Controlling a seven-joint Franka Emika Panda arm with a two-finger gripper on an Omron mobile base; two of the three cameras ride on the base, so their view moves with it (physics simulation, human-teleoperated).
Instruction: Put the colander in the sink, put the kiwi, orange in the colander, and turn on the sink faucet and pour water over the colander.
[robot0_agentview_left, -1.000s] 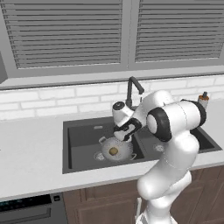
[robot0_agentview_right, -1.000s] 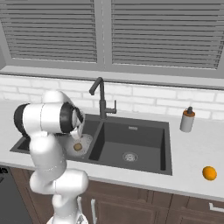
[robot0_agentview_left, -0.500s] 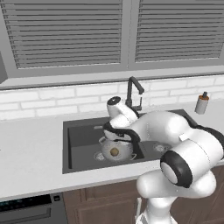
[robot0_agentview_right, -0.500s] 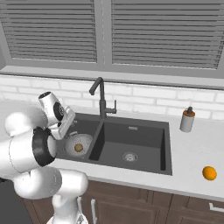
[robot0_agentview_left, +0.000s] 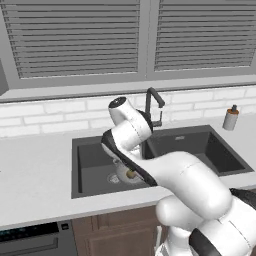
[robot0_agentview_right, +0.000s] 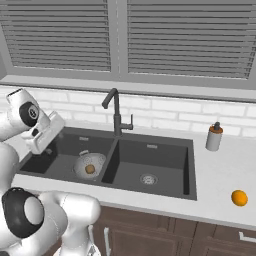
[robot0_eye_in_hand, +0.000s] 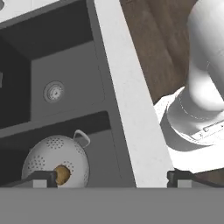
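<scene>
Silvery colander (robot0_agentview_right: 90, 165) holds the kiwi (robot0_agentview_right: 90, 169); spread gripper (robot0_eye_in_hand: 111, 178) (empty) has swung away leftward.

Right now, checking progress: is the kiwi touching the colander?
Touching. The right base view shows the kiwi resting inside the colander in the sink.

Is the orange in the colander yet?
No. The orange sits on the counter right of the sink; the colander holds the kiwi.
</scene>
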